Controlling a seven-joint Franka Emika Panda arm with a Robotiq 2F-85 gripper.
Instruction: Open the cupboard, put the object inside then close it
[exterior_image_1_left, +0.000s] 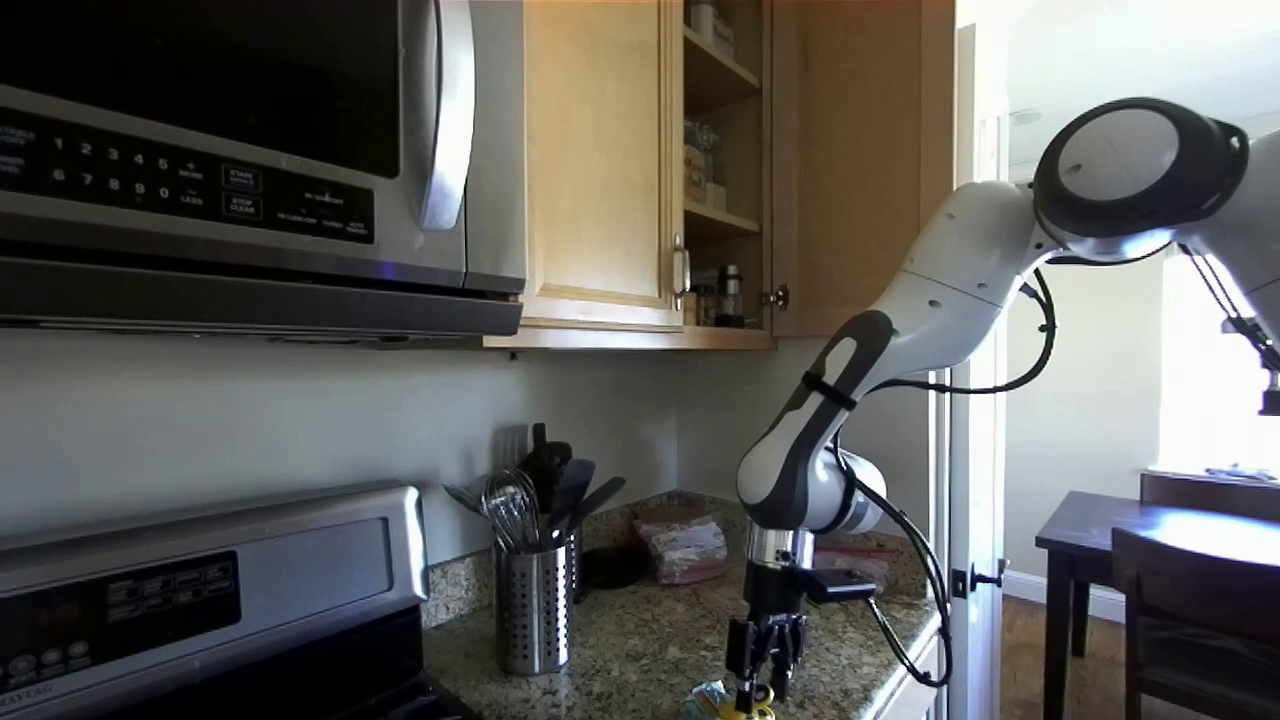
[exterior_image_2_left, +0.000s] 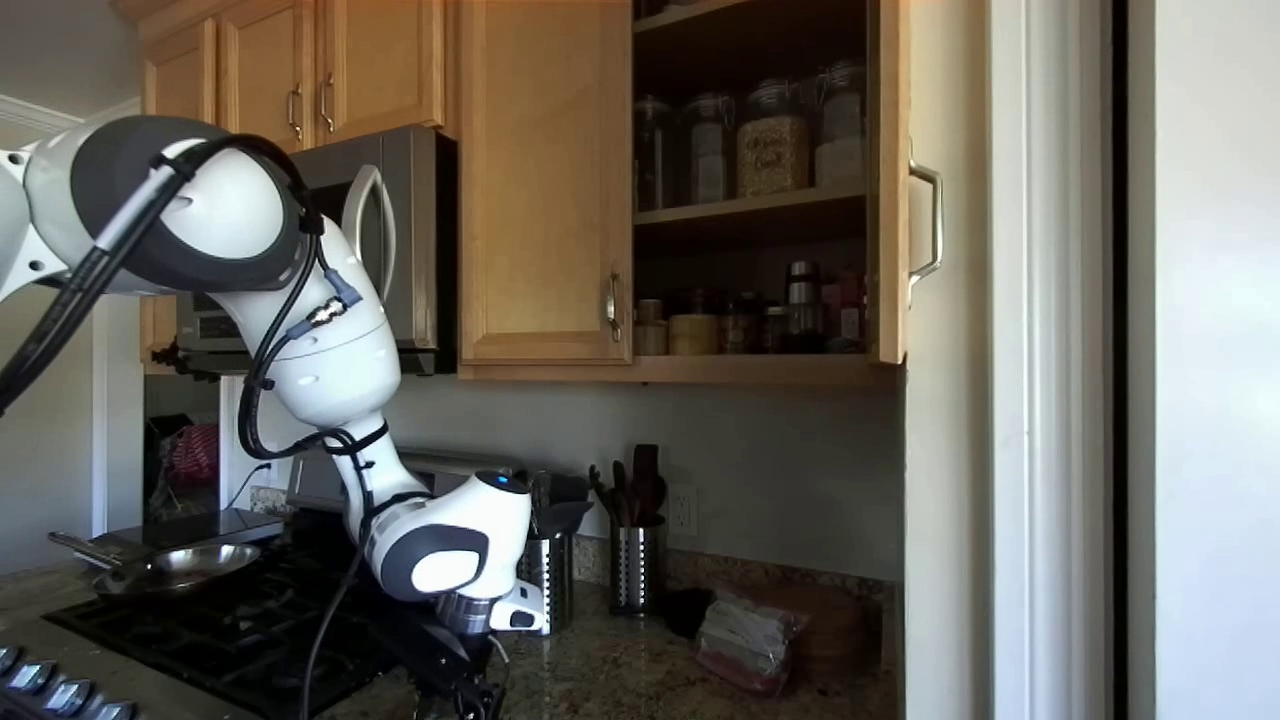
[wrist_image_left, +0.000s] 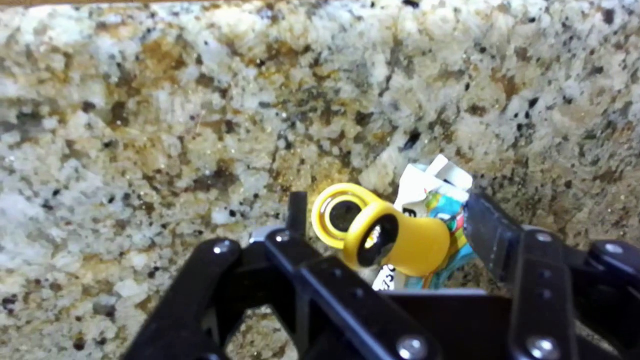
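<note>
The light maple cupboard shows in both exterior views (exterior_image_1_left: 600, 160) (exterior_image_2_left: 545, 190). Its left door is shut; its right door (exterior_image_1_left: 850, 160) (exterior_image_2_left: 890, 200) stands wide open, showing shelves with jars. A small yellow object (wrist_image_left: 420, 245) with two round dark openings lies at the counter with a crumpled white and blue wrapper (wrist_image_left: 445, 200); whether they are joined I cannot tell. My gripper (wrist_image_left: 385, 220) is open, pointing down, its fingers on either side of the yellow object. The left finger is apart from it; the right finger overlaps the wrapper's edge. In an exterior view the yellow object (exterior_image_1_left: 752, 707) is partly hidden.
A steel utensil holder (exterior_image_1_left: 533, 610) stands on the granite counter (exterior_image_1_left: 640, 640), with plastic bags (exterior_image_1_left: 685, 545) in the back corner. The steel microwave (exterior_image_1_left: 495, 150) and stove (exterior_image_1_left: 300, 560) are beside them. A pan (exterior_image_2_left: 180, 568) sits on the stove. Cupboard handles (exterior_image_2_left: 930, 220) stick out.
</note>
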